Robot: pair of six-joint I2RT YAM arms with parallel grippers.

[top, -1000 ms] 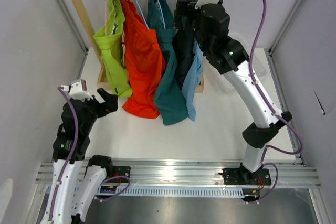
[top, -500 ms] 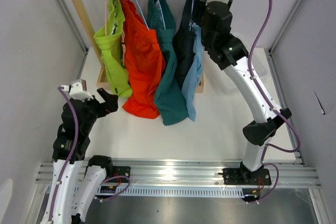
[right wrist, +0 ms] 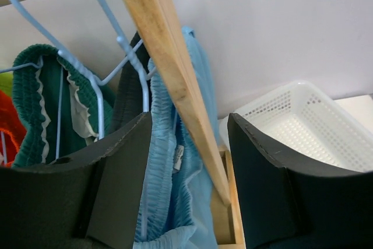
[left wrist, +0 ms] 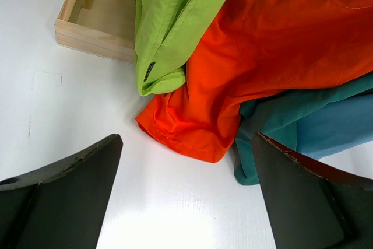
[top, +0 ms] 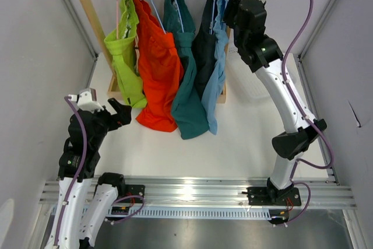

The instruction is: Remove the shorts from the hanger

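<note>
Five shorts hang on hangers from a wooden rack [top: 87, 10]: lime green [top: 123, 56], orange-red [top: 158, 68], teal green [top: 187, 86], dark navy [top: 204, 51] and light blue [top: 218, 68]. My right gripper [top: 229, 10] is open, high at the rack's right end, beside the light blue shorts [right wrist: 169, 185]; its jaws straddle the wooden upright [right wrist: 175, 80] and the light blue waistband. My left gripper [top: 119, 112] is open and empty, well above the table, facing the hems of the orange-red shorts [left wrist: 233, 86] and lime green shorts [left wrist: 169, 27].
A white plastic basket [top: 256, 74] stands right of the rack, behind my right arm; it also shows in the right wrist view [right wrist: 303, 126]. The rack's wooden base frame [left wrist: 93, 21] lies on the white table. Grey walls close in both sides.
My right gripper has moved right along the rack, from in front of the dark navy shorts to the right end by the light blue shorts. The left arm has not moved.
</note>
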